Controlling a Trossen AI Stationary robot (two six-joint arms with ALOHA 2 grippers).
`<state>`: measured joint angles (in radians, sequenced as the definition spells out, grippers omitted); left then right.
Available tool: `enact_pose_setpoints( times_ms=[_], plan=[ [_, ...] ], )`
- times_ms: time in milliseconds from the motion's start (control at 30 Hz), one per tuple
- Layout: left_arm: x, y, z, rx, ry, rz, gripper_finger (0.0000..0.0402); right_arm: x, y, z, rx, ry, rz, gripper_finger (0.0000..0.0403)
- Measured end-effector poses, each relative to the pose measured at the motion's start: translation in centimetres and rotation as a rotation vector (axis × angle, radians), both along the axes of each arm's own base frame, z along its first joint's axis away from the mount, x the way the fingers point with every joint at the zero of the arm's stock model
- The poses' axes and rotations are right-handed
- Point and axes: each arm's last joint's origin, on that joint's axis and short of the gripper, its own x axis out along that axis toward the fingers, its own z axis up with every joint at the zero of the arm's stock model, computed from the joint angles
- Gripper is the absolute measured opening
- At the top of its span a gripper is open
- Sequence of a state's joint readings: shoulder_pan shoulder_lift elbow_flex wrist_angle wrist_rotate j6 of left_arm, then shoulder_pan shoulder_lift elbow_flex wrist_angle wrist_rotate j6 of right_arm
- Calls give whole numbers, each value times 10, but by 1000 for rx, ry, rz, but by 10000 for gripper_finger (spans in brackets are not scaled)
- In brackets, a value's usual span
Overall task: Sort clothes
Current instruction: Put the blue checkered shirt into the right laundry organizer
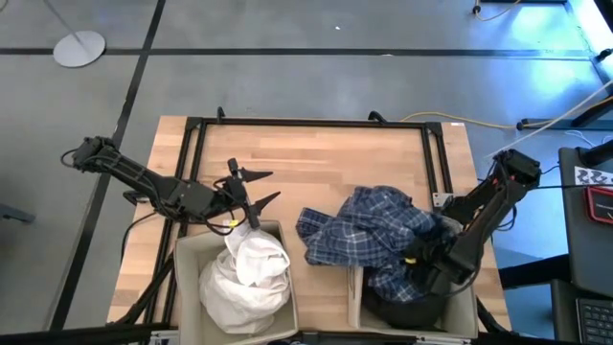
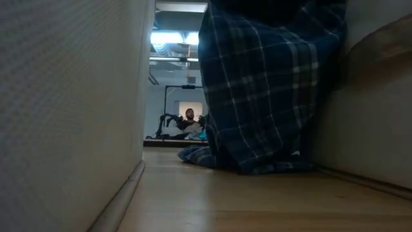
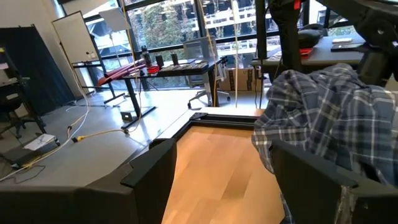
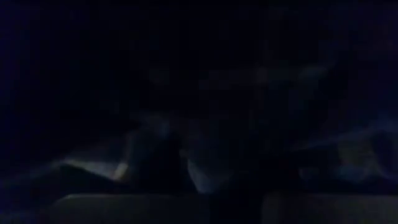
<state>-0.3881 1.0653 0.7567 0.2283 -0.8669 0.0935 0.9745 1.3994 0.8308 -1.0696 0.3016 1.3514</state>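
The blue-and-white plaid shirt [image 1: 369,235] lies draped over the left wall of the right beige box [image 1: 356,305], and its lower part rests on the table. It also shows in the low view [image 2: 264,84] and the left wrist view [image 3: 323,112]. A dark garment [image 1: 412,309] lies in that box. The large white garment [image 1: 249,273] fills the left beige box [image 1: 187,278]. My left gripper [image 1: 266,187] is open and empty over the table beyond the left box. My right gripper [image 1: 421,264] reaches down into the right box among the cloth, and its fingers are hidden.
A black frame [image 1: 316,123] runs around the table's far half. Bare wood [image 1: 316,163] lies between that frame and the two boxes. In the low view the two box walls [image 2: 71,109] stand close on either side.
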Motion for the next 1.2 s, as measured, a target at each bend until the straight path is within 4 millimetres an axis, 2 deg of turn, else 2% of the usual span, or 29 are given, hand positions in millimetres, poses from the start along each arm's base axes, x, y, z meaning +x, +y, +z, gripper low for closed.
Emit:
enact_pose_setpoints(
  times_ms=[100,267,400,533,667,867,1033,1200],
  plan=[
    [1,3,0,-3,-1,13,251,-3,-4,-10,-6,2,-1,5],
    [1,5,0,-10,-2,24,251,-2,-5,-12,-18,-23,-11,20],
    [1,5,0,-14,-4,24,251,-2,-4,-12,4,-34,-56,76],
    [2,5,-2,-21,-1,25,251,1,2,0,49,7,-71,140],
    [4,4,-3,-19,3,25,251,4,12,29,103,78,-66,175],
    [4,4,-3,-10,4,25,251,7,19,91,152,104,-53,184],
    [4,5,-3,-9,4,25,251,9,18,135,173,26,-43,184],
    [4,5,-3,-5,7,25,251,12,17,161,159,-118,-4,184]
  ],
)
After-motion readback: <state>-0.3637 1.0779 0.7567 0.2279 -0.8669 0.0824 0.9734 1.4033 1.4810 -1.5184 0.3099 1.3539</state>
